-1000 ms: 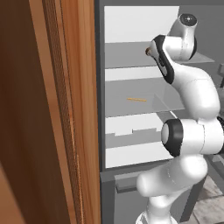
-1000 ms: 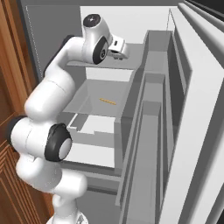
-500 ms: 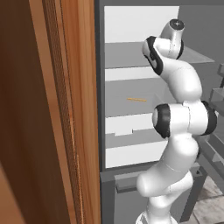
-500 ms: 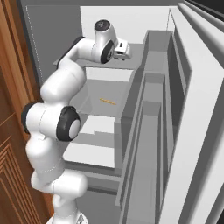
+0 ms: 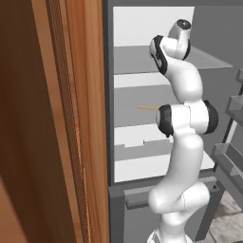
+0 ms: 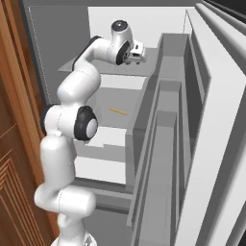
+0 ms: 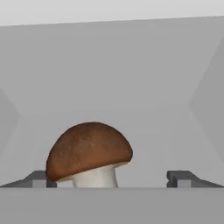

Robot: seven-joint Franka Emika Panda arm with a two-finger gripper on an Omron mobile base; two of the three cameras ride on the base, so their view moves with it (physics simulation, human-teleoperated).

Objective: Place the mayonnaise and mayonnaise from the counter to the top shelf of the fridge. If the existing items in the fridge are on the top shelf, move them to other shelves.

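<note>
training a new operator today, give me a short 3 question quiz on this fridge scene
1. True or false: the pincer is clamped on the mushroom.
2. Which shelf does the arm reach to? A) top shelf B) bottom drawer C) door bin
3. Fill in: the thin orange-yellow sliver lies on the shelf ____ the top one.

Key: 1 false, the jaws stand open with the mushroom between the fingertips, nearer one side. 2 A. 3 below.
</note>
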